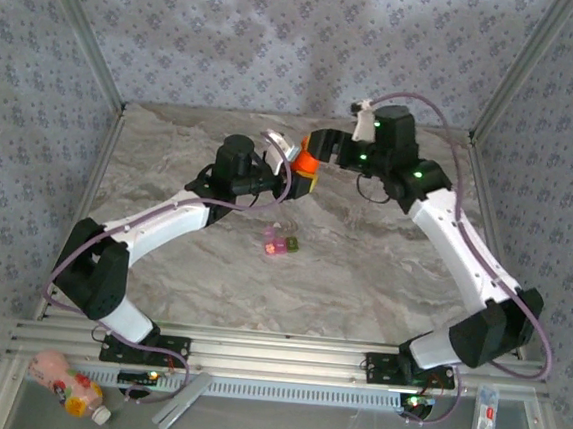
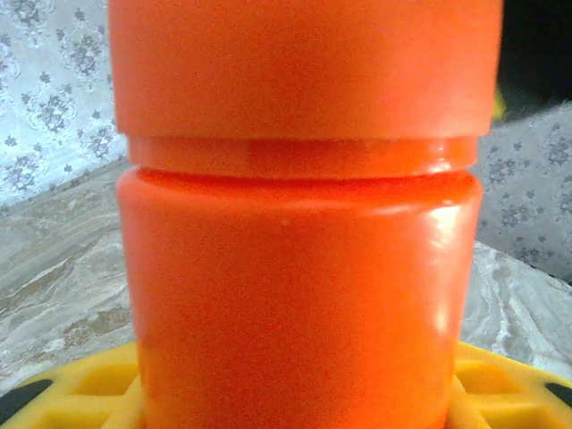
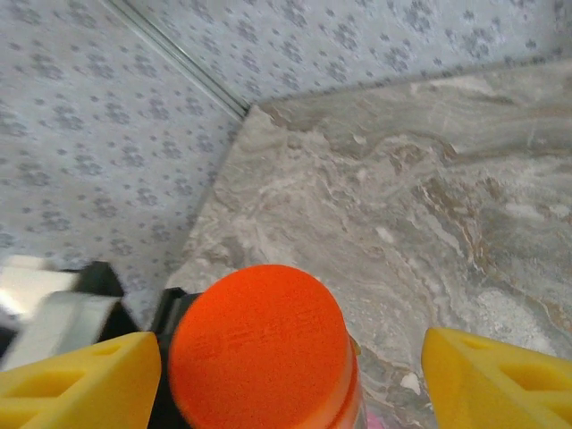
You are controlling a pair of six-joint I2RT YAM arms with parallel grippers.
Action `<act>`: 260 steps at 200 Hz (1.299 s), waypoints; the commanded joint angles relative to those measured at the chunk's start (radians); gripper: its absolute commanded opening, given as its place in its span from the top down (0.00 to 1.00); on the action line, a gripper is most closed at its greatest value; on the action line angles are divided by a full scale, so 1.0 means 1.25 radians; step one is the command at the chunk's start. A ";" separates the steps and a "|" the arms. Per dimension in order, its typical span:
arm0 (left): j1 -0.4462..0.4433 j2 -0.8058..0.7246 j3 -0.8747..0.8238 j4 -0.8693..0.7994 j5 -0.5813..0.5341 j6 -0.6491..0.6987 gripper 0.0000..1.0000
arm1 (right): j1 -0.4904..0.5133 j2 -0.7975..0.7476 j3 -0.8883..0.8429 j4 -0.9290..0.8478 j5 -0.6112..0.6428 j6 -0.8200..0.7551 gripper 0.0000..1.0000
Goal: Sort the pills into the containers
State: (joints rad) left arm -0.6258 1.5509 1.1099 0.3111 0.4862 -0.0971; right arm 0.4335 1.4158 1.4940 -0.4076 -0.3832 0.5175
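Cap-removal stage, probably. Pinching orange pill bottle [image 1: 307,164] by body in left gripper [image 1: 308,180], leaving cap [image 3: 257,344] exposed for right gripper [image 3: 286,380]. Holding right jaws spread either side of cap, gripping nothing. Reading that gap from right wrist; spotting pink-green pill case [image 1: 280,242] lying on marble table [image 1: 381,283], well apart from bottle, from top external.

Your arms [image 1: 171,216] wear white shells with black joints, lilac cables [image 1: 427,100], green lights [image 1: 418,173], and yellow ribbed fingers [image 3: 487,380].

Marble-look table [image 1: 362,271], pill case [image 1: 280,243] mid-table, seemingly open
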 commanded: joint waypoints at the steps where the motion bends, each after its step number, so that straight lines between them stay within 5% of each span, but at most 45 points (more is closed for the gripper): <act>1: 0.020 -0.032 0.015 0.031 0.056 0.029 1.00 | -0.054 -0.075 0.012 0.008 -0.139 -0.075 0.20; 48: 0.053 -0.044 0.033 -0.034 0.220 0.071 1.00 | -0.115 0.005 0.150 -0.227 -0.333 -0.312 0.21; 81: 0.054 -0.041 0.063 -0.109 0.270 0.101 1.00 | -0.108 0.058 0.216 -0.337 -0.306 -0.437 0.21; 260: 0.038 -0.020 0.083 -0.149 0.300 0.107 1.00 | -0.049 0.173 0.295 -0.381 -0.296 -0.462 0.31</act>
State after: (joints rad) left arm -0.5705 1.5341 1.1797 0.1116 0.8265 0.0181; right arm 0.3702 1.6238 1.8370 -0.8658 -0.7422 -0.0525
